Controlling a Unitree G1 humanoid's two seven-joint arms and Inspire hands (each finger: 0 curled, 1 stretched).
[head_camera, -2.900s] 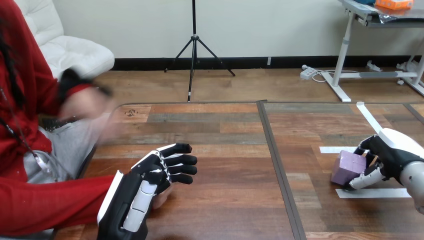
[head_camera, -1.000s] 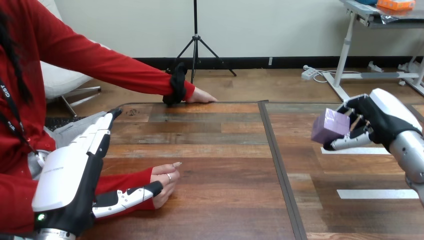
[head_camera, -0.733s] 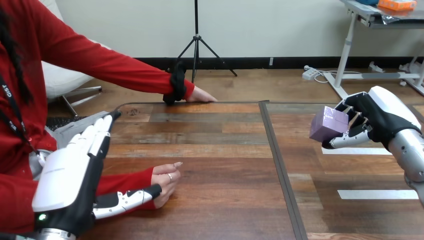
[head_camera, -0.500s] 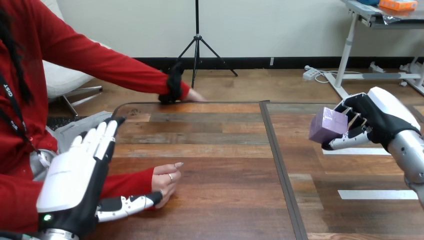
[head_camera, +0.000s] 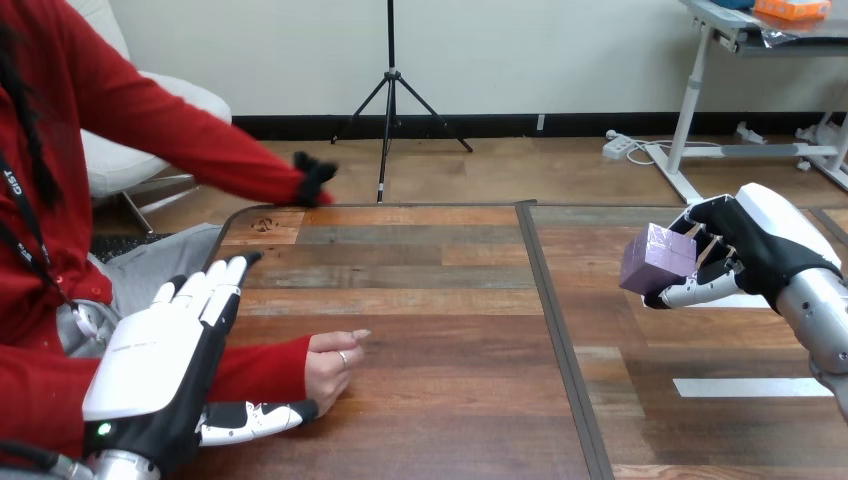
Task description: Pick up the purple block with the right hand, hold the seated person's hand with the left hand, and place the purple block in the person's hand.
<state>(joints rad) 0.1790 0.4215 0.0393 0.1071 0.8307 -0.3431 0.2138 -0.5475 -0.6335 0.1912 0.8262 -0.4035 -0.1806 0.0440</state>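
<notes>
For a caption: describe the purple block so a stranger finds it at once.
Start at the right side of the wooden table. There the right robot hand hovers above the surface. It grips the purple block, the only purple thing.

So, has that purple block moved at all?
Yes: the purple block, then resting by the near white tape strip, is now lifted off the table, in the right hand.

Wooden table (head_camera: 440,300): person's hand (head_camera: 328,362) at left, apparently resting on it; white tape strip (head_camera: 750,387) flat at right.
</notes>
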